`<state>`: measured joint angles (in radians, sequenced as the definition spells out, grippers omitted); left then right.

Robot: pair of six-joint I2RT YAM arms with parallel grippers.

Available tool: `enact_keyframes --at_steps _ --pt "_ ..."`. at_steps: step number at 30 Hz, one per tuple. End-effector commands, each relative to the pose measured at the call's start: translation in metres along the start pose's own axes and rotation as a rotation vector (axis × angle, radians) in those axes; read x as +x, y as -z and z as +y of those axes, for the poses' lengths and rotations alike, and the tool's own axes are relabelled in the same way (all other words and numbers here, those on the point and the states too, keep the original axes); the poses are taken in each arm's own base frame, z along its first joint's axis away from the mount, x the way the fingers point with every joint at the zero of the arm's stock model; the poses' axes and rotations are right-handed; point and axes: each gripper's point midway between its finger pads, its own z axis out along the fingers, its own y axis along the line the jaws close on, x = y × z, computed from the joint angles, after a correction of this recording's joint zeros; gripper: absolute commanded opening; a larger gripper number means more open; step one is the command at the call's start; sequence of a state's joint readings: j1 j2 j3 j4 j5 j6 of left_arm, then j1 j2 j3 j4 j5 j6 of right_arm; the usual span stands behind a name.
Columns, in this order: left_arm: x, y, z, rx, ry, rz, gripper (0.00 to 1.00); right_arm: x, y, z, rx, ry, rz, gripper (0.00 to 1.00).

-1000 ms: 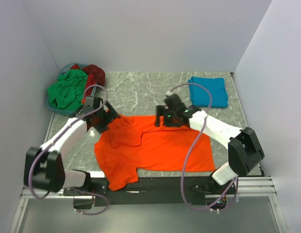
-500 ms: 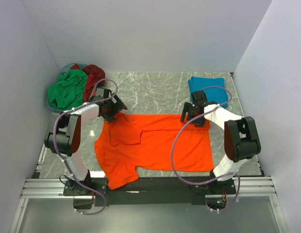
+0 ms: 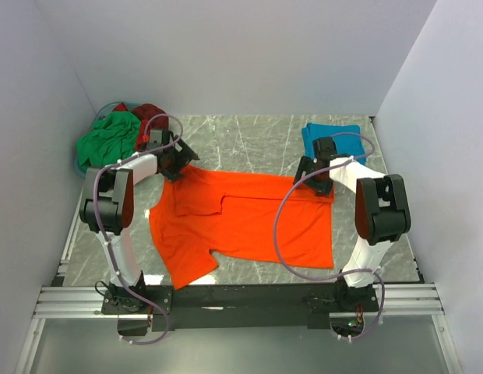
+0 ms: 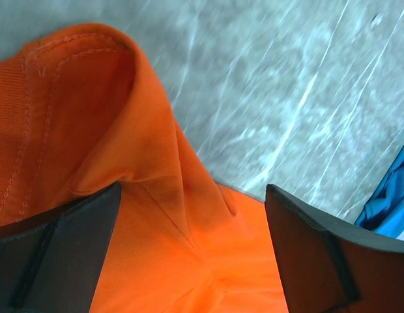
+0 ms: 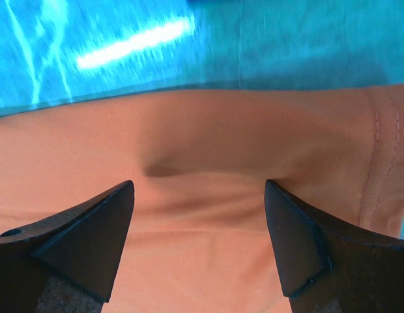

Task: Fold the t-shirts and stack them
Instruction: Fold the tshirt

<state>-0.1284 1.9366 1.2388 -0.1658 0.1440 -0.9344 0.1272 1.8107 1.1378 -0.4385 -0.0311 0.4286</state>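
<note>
Four t-shirts are in view. The orange t-shirt point(image 3: 249, 226) lies spread in the middle of the tabletop point(image 3: 249, 140). Part of its far edge seems to be turned over into a doubled band. The teal t-shirt point(image 3: 339, 144) lies folded at the far right, just beside the orange one's far right corner. The green t-shirt point(image 3: 105, 144) and the dark red t-shirt point(image 3: 152, 117) are heaped in the basket point(image 3: 80, 165) at the far left.

The left fingers point(image 4: 52, 248) stand wide open at the far left corner of the orange cloth. A raised fold and a stitched hem lie between them, and nothing is pinched. The right fingers point(image 5: 78, 235) are also apart, over the far right corner, where the cloth has a shallow wrinkle. They hold nothing.

I judge this cloth to be light, thin and limp. It will probably sag when lifted, and one layer can slide away from the other. A good hold, I think, is at the two far corners, on the doubled edge or the stitched hem. Both layers should be taken together, with both sides lifted evenly.
</note>
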Motion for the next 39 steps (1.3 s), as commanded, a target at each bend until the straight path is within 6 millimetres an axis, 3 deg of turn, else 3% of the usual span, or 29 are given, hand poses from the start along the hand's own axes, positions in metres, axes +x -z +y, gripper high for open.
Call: enact_keyframes --at_steps 1,5,8,11,13,14,15,16,17,18,20,21,22,23,25,26,27,28,29,32,39 --pt "-0.015 -0.021 0.021 -0.090 -0.007 -0.037 0.99 -0.012 -0.012 -0.004 0.003 -0.006 0.003 0.87" --pt "-0.026 -0.026 0.011 -0.082 -0.013 -0.039 0.99 -0.027 -0.011 0.000 -0.001 -0.010 -0.014 0.87" --pt "-0.041 -0.014 -0.010 -0.044 -0.031 -0.071 0.99 -0.041 0.003 0.009 -0.034 0.001 -0.056 0.87" --pt "-0.055 0.014 -0.030 -0.008 -0.061 -0.119 0.99 -0.053 0.027 0.018 -0.074 0.006 -0.107 0.88" --pt "-0.058 0.044 -0.043 0.029 -0.072 -0.143 0.99 -0.055 0.041 0.022 -0.101 0.002 -0.133 0.88" --pt "-0.047 0.049 -0.032 0.012 -0.069 -0.129 1.00 -0.054 0.054 0.024 -0.116 0.002 -0.158 0.88" --pt "-0.046 0.073 -0.039 0.040 -0.071 -0.147 0.99 -0.053 0.059 0.024 -0.127 -0.003 -0.170 0.88" --pt "-0.039 0.083 -0.035 0.038 -0.062 -0.140 1.00 -0.055 0.074 0.027 -0.146 -0.006 -0.204 0.88" --pt "-0.020 0.085 -0.015 -0.004 -0.055 -0.108 1.00 -0.046 0.074 0.024 -0.144 -0.010 -0.197 0.88" --pt "-0.015 0.107 -0.019 0.017 -0.059 -0.128 0.99 -0.043 0.079 0.023 -0.150 -0.011 -0.206 0.88" --pt "0.023 0.117 0.015 -0.069 -0.058 -0.079 1.00 -0.033 0.091 0.020 -0.163 -0.014 -0.221 0.88" --pt "0.031 0.137 0.013 -0.045 -0.065 -0.095 0.99 -0.029 0.095 0.017 -0.164 -0.017 -0.225 0.88" --pt "0.054 0.145 0.024 -0.071 -0.067 -0.051 1.00 -0.025 0.098 0.015 -0.164 -0.020 -0.228 0.88" --pt "0.070 0.147 0.049 -0.128 -0.066 -0.037 0.99 -0.020 0.106 0.012 -0.165 -0.018 -0.244 0.88" --pt "0.093 0.170 0.060 -0.129 -0.065 -0.015 0.99 -0.015 0.112 0.008 -0.165 -0.029 -0.258 0.89" --pt "0.113 0.176 0.092 -0.224 -0.058 0.028 0.99 -0.010 0.118 0.005 -0.163 -0.029 -0.275 0.89" --pt "0.119 0.189 0.096 -0.213 -0.049 0.019 0.99 -0.008 0.120 0.002 -0.160 -0.038 -0.278 0.90" --pt "0.130 0.195 0.104 -0.227 -0.024 0.036 0.99 -0.006 0.126 0.001 -0.163 -0.042 -0.295 0.90" --pt "0.149 0.201 0.127 -0.287 -0.007 0.088 0.99 -0.001 0.125 -0.002 -0.159 -0.045 -0.290 0.90" --pt "0.177 0.217 0.146 -0.280 0.062 0.135 0.99 0.006 0.127 -0.006 -0.159 -0.049 -0.297 0.90" --pt "0.205 0.221 0.161 -0.298 0.109 0.209 0.99 0.007 0.128 -0.009 -0.148 -0.038 -0.303 0.90"
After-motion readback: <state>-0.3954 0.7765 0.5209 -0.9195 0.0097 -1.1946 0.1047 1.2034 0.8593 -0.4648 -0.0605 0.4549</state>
